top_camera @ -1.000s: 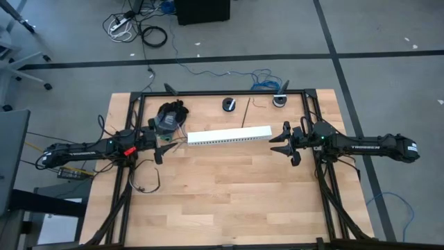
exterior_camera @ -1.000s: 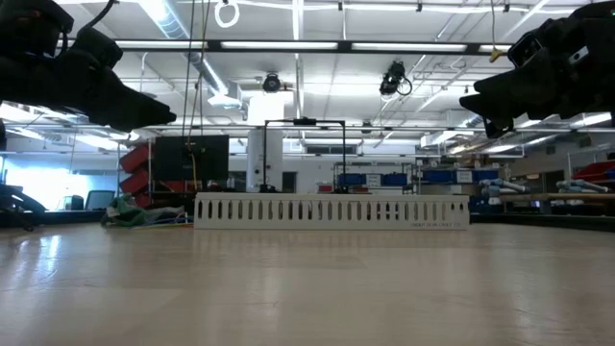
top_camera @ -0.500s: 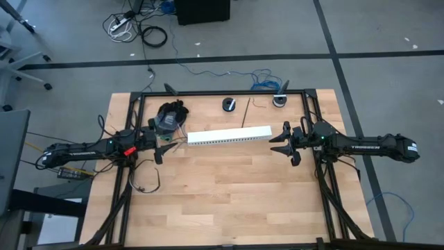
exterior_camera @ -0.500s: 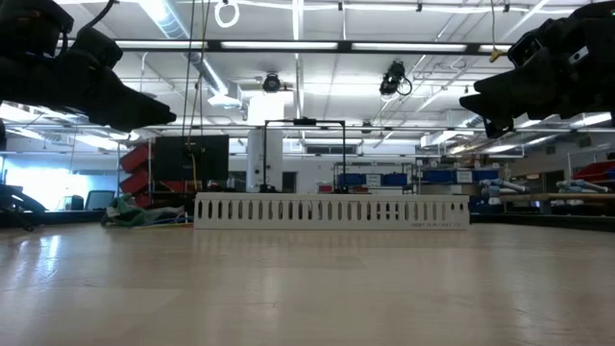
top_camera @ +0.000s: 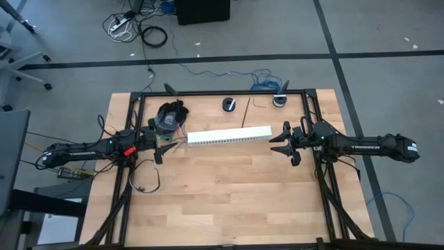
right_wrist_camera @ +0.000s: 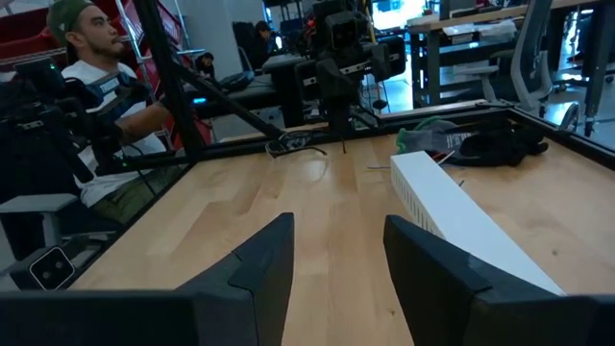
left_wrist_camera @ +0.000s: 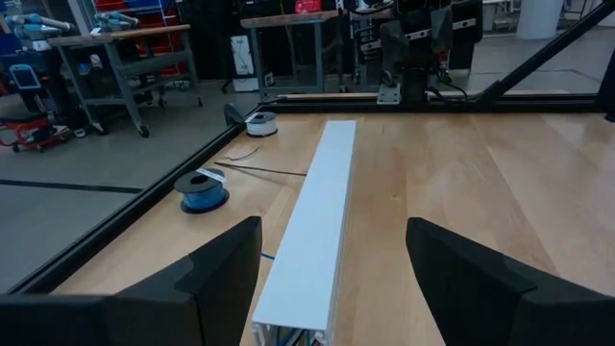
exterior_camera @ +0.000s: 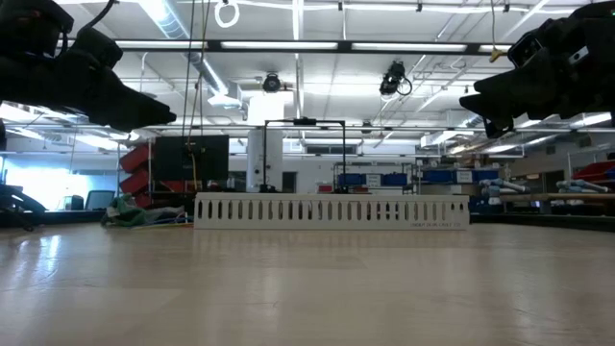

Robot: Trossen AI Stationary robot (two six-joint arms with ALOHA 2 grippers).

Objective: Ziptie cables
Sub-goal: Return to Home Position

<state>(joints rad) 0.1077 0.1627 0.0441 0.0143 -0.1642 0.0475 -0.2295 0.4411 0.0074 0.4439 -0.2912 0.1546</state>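
Observation:
A white slotted duct (top_camera: 229, 136) lies flat across the middle of the table, also seen in the low view (exterior_camera: 332, 210). A dark tangled heap with a green bit (top_camera: 172, 115) sits by the duct's left end (right_wrist_camera: 485, 144); I cannot tell whether it is the cables. My left gripper (top_camera: 166, 144) hovers open above the table at the duct's left end, and the duct runs away between its fingers (left_wrist_camera: 332, 288). My right gripper (top_camera: 279, 144) hovers open just off the duct's right end (right_wrist_camera: 336, 279). Neither holds anything.
A blue spool (left_wrist_camera: 202, 187) and a white spool (left_wrist_camera: 259, 122) stand near the far edge. A black frame (top_camera: 222, 93) borders the table. A pair of clear safety glasses lies at the left. A person (right_wrist_camera: 86, 86) sits beyond the table's near side. Bare wood fills the near half.

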